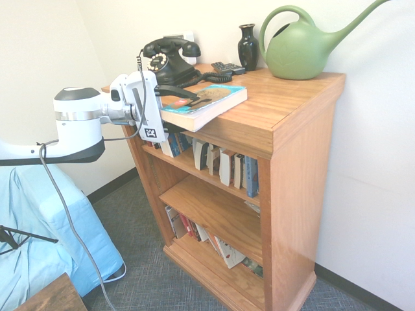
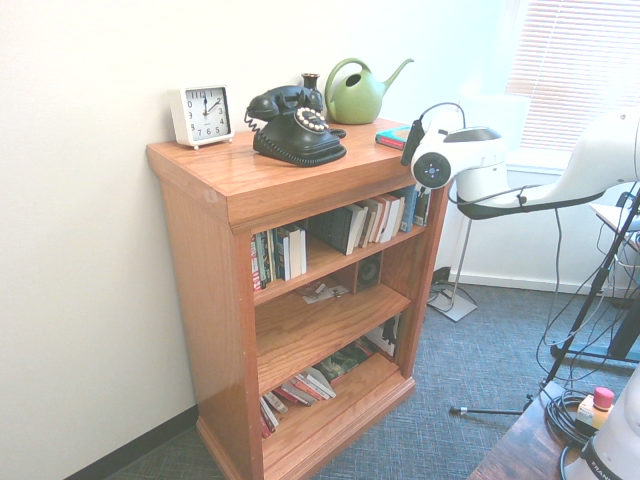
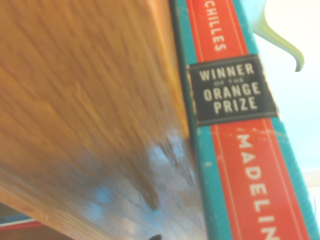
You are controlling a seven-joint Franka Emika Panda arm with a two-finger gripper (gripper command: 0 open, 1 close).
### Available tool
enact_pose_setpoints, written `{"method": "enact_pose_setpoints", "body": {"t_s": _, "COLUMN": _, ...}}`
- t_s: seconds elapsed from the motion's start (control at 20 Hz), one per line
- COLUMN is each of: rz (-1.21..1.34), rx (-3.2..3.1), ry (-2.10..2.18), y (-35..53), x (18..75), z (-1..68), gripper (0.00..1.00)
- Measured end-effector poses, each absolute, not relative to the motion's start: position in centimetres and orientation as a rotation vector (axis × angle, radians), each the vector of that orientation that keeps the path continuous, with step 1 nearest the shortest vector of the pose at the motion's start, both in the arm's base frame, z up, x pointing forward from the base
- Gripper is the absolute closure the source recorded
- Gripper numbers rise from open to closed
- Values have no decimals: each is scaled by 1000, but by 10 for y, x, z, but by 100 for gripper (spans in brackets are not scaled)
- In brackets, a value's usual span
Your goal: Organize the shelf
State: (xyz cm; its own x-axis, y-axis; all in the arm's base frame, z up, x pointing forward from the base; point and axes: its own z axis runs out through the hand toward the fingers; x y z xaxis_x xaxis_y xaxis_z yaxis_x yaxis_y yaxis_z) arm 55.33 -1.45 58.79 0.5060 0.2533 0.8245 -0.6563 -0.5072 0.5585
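The shelf (image 1: 285, 129) stands against the white wall, books on its upper and bottom tiers. On its top, a teal-and-orange book (image 1: 204, 103) lies flat at the front corner, overhanging the edge. The end effector (image 1: 185, 107) points level at that corner, fingers spread apart, one above and one below the book, not clamped. Behind sit a black telephone (image 1: 170, 59), dark vase (image 1: 248, 46) and green watering can (image 1: 305, 45); a white clock (image 2: 201, 114) stands at the far back corner.

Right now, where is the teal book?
First exterior view: the teal book lies flat on the shelf top, overhanging its front edge, between the claw fingers.
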Motion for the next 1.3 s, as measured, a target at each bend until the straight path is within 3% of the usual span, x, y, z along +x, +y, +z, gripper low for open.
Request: {"method": "enact_pose_setpoints", "body": {"t_s": 1.3, "rz": 1161, "rx": 1788, "ry": -351, "y": -12, "x": 554, "z": 594, "gripper": 100}}
